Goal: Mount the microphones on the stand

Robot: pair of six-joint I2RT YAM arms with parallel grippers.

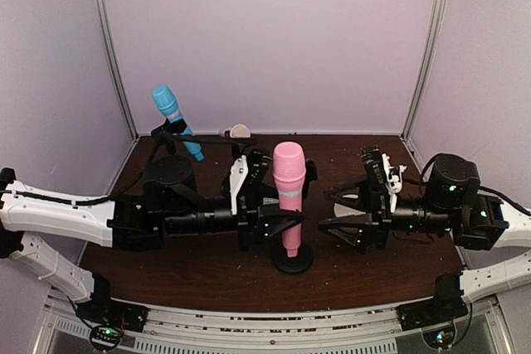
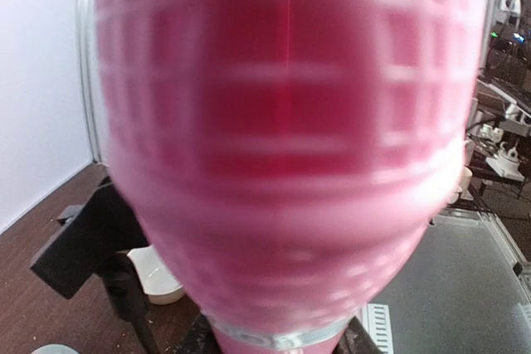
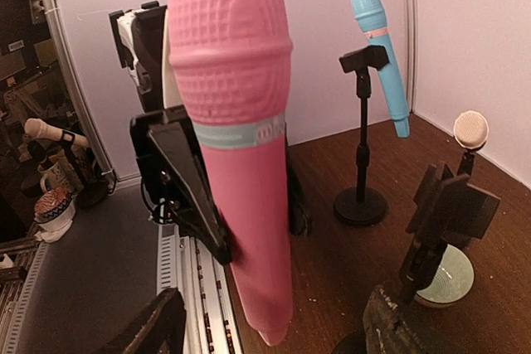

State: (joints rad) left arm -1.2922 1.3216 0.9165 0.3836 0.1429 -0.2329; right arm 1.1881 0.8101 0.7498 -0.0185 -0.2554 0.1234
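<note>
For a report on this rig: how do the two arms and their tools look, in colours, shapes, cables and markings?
Both the left arm and the right arm have white long links and black joints. A thin black cable lies along the left one. The left tool and the right tool are black, with pointed triangular fingers and a white part. Green lights glow on the right arm.

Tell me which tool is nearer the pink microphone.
Left. The left tool grips the pink microphone by its handle; the right tool hangs open beside it, not touching.
</note>
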